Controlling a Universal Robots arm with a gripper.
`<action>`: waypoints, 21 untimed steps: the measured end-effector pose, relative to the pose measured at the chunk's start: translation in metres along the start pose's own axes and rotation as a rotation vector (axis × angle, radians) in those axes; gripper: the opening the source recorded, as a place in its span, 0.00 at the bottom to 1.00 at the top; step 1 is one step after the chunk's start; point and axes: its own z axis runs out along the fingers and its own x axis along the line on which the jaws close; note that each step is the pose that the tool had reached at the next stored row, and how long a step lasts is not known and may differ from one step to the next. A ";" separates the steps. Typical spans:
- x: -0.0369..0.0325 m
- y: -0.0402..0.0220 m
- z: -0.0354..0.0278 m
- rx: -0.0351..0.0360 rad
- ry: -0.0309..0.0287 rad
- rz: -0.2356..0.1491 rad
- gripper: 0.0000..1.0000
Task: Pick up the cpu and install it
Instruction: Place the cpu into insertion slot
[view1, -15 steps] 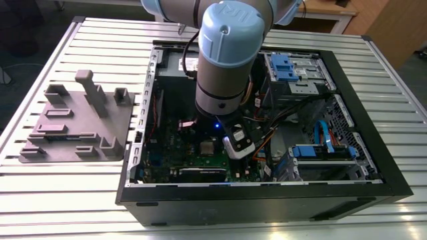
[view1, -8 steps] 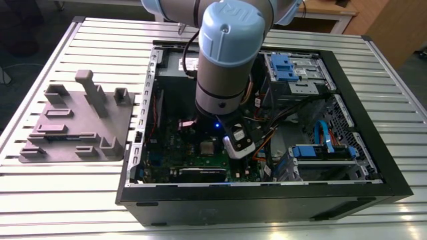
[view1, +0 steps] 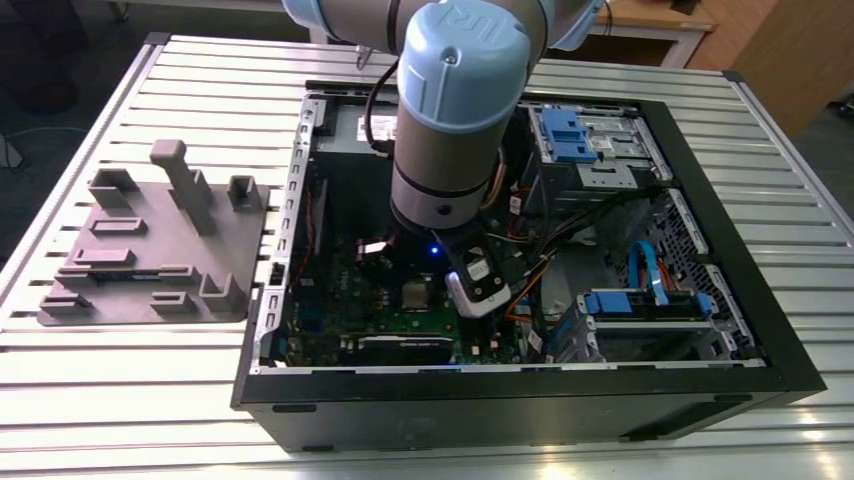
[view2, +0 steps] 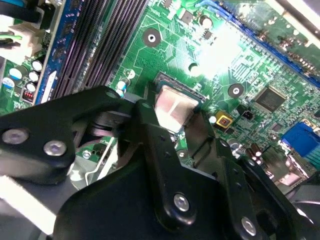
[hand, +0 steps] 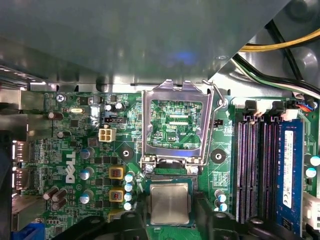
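One cpu (hand: 170, 202) is lying flat in the motherboard socket, beside one socket frame (hand: 175, 125) that is standing open. One tool (view2: 173, 112) is straddling the chip and covering part of it; whether it is gripping, I cannot tell. One open computer case (view1: 534, 410) is sitting on the desk (view1: 134, 400).

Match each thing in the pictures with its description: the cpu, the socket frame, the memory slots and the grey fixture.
Column A
1. cpu
2. frame
3. slots
4. fixture

Column B
a. long, dark, lying side by side on the green board
b. flipped open, with the board showing through its middle
c. on the table, outside the case
d. flat solid square with a silvery-grey top

Pairs: 1-d, 2-b, 3-a, 4-c
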 end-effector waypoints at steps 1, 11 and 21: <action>0.0000 0.0000 0.0001 -0.0003 -0.0003 0.000 0.46; -0.0001 -0.0017 -0.0022 -0.0074 0.0015 0.000 0.44; -0.0002 -0.0017 -0.0006 -0.0077 0.0014 0.012 0.44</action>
